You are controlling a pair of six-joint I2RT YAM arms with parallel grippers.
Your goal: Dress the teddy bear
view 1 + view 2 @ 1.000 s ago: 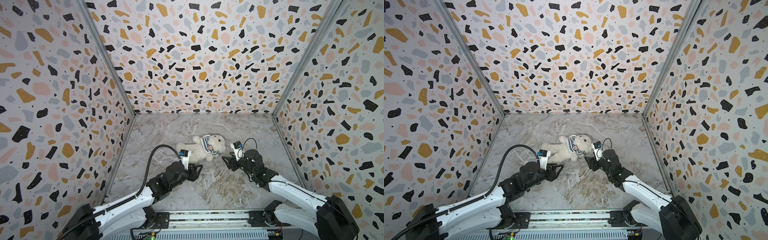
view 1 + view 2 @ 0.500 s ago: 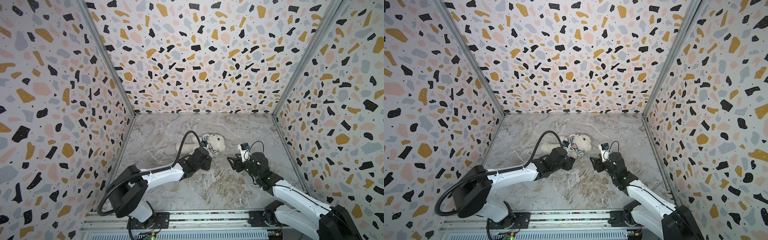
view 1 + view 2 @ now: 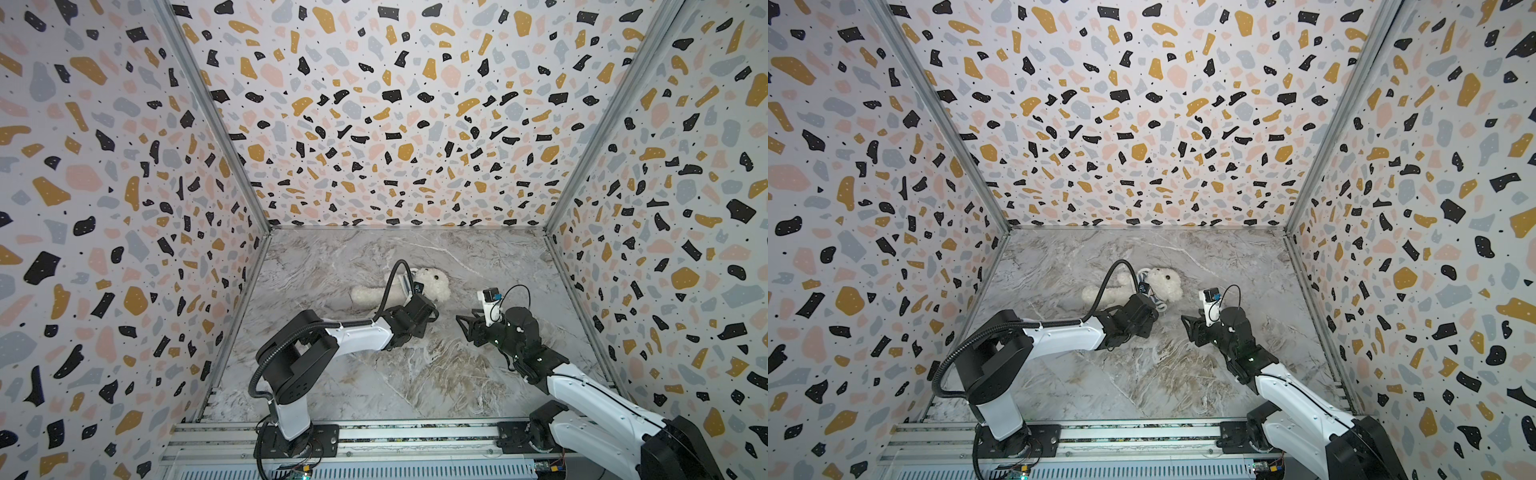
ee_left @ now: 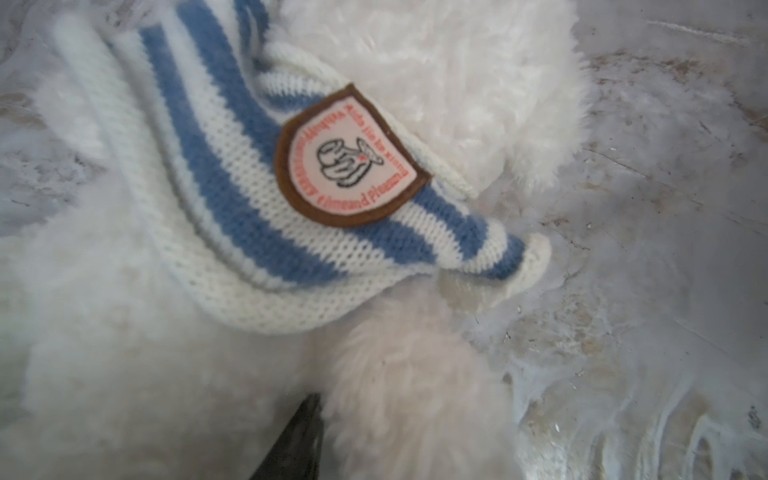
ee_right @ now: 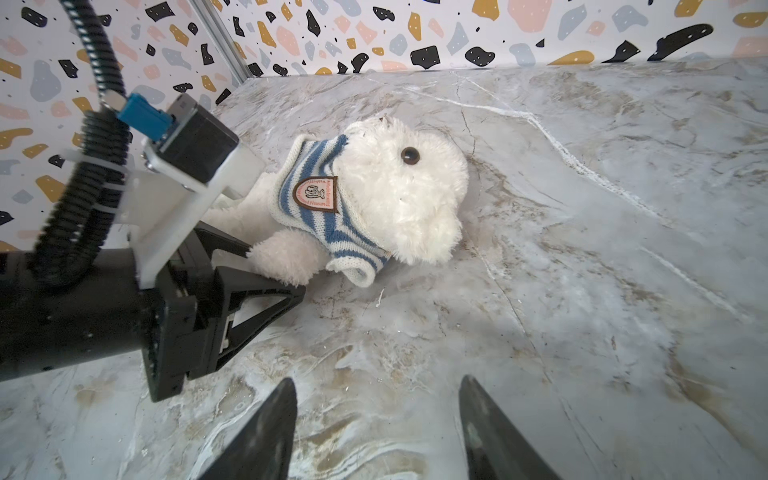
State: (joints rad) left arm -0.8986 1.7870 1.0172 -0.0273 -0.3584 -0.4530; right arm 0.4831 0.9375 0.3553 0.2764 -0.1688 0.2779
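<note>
The left gripper (image 5: pixel 276 270) is the nearer one, its jaws set either side of a front paw of the teddy bear (image 3: pixel 434 284); whether they pinch it I cannot tell. The bear lies on its side mid-table, long axis left to right in both top views, head rightward, striped shirt (image 5: pixel 316 208) bunched at the neck. Further right, apart, the right gripper (image 3: pixel 465 326) hangs spread and empty. The marble table (image 3: pixel 374 386) is flat, with terrazzo walls (image 3: pixel 374 124) on three sides.

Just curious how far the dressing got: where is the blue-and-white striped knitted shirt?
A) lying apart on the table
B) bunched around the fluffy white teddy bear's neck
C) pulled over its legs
B: the blue-and-white striped shirt sits bunched under the fluffy white teddy bear's head.
</note>
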